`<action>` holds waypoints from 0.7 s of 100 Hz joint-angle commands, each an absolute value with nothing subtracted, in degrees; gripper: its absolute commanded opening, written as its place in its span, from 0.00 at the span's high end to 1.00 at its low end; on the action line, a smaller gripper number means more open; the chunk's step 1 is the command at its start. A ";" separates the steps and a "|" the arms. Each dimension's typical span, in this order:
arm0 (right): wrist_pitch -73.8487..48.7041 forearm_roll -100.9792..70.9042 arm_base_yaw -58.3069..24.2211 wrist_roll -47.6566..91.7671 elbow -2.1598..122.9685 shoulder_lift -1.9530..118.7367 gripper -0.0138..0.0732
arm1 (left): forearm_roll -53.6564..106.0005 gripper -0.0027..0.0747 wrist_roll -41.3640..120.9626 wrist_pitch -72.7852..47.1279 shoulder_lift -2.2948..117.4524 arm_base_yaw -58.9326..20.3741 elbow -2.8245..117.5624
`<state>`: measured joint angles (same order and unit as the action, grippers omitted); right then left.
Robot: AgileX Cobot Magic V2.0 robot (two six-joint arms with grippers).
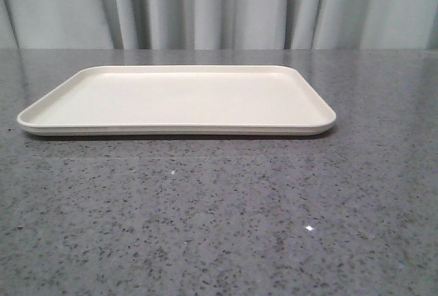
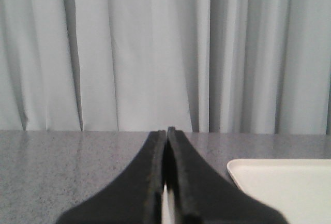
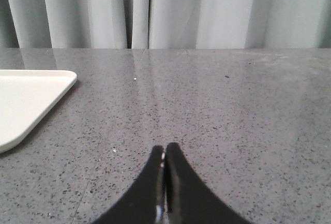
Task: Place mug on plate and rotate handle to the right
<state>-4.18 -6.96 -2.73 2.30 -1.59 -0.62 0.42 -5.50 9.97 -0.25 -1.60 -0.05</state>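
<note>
Plate (image 1: 178, 98): lies flat on table (image 1: 219, 227), long side running across the front view, in the far half of the surface, a little left of centre. Cream, rectangular, with rounded corners and a low raised rim. Casts a thin dark shadow along the near edge. Stands well short of curtain (image 1: 219, 9) that hangs in pale grey folds behind the far table edge.

Table: grey stone-like top, speckled dark, with a couple of small bright glints (image 1: 309, 227) in the near part.

Left gripper (image 2: 166, 133): black fingers pressed together, tips touching, pinching nothing. Shows a thin pale slit lower down between the fingers; cannot tell what lies behind it. Points over table (image 2: 51, 167) toward curtain (image 2: 145, 53). Has one rounded corner of plate (image 2: 279, 182) in sight beside the fingers, apart from them.

Right gripper (image 3: 165, 149): black fingers likewise pressed together at the tips, holding nothing. Hangs over bare table (image 3: 232, 110), aimed at curtain (image 3: 207, 12). Has another rounded corner of plate (image 3: 26, 100) in sight off to the side, well apart from the fingertips, with a shadow under its rim.

Neither gripper shows in the front view.
</note>
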 commanded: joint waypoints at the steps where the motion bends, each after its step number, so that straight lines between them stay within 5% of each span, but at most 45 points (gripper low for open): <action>1: 1.46 -6.51 -2.56 2.68 -1.54 -0.85 0.98 | 0.42 0.99 -5.91 19.04 -1.92 -1.51 -0.49; 21: 4.76 -7.91 -2.56 2.63 -1.49 -0.85 0.98 | 0.42 0.99 -5.91 29.57 -1.92 -1.51 0.31; 70: 4.12 -10.24 -2.56 2.63 0.30 -0.75 0.98 | 0.94 0.99 -5.82 24.92 -1.92 -1.51 11.29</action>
<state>0.00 -9.29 -2.73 2.30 -1.59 -0.62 0.42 -5.50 23.41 -0.25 -1.60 7.84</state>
